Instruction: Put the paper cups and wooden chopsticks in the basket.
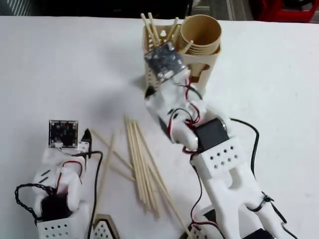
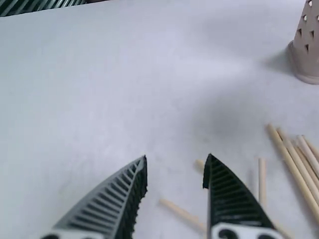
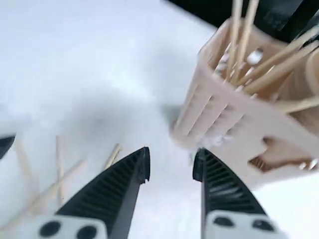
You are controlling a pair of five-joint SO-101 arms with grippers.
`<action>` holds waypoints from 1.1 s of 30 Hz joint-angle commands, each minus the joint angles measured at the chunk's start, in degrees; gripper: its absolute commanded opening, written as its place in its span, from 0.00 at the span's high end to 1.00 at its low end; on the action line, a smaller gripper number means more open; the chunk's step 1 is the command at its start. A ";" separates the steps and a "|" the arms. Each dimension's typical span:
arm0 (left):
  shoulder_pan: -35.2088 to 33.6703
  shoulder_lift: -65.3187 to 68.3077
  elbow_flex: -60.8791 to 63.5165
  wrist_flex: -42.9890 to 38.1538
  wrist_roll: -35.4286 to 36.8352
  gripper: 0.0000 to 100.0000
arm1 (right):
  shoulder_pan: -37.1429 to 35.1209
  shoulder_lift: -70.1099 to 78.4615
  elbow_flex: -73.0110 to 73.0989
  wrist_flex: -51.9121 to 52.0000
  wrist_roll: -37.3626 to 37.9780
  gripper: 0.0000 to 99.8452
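Right gripper (image 3: 169,167) parted, empty beside the basket (image 3: 224,119), arm outstretched; left gripper (image 2: 174,169) likewise, low near chopsticks (image 1: 142,164).

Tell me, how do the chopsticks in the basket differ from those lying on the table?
The standing chopsticks lean in the basket, tips above its rim; the loose chopsticks lie flat on the table. The standing chopsticks fan apart beside stacked paper cups; the loose chopsticks lie mostly bundled, with a few strays. Both are thin, pale wooden sticks.
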 commanded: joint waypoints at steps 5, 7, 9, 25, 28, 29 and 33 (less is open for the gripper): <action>-0.75 -0.66 -0.70 -1.93 -0.35 0.81 | -7.08 9.63 -0.70 12.97 0.18 0.85; -0.75 -0.66 -0.70 -1.93 -0.35 0.81 | -7.43 12.97 -0.70 13.05 0.09 0.85; -0.84 -0.66 -0.70 -1.93 -0.35 0.81 | -7.43 16.04 -0.79 12.97 0.09 0.85; -2.95 -0.75 -1.58 -1.85 -0.26 0.81 | -11.03 37.41 -1.05 -1.19 -10.73 0.76; -2.95 -0.75 -1.58 -1.85 -0.26 0.81 | -11.03 39.43 -1.05 -2.95 -10.73 0.76; -2.95 -0.75 -1.58 -1.85 -0.26 0.81 | -11.03 39.96 -1.05 -3.38 -10.73 0.76; -2.95 -0.75 -1.58 -1.85 -0.26 0.81 | -10.95 42.86 -1.05 -5.58 -10.55 0.76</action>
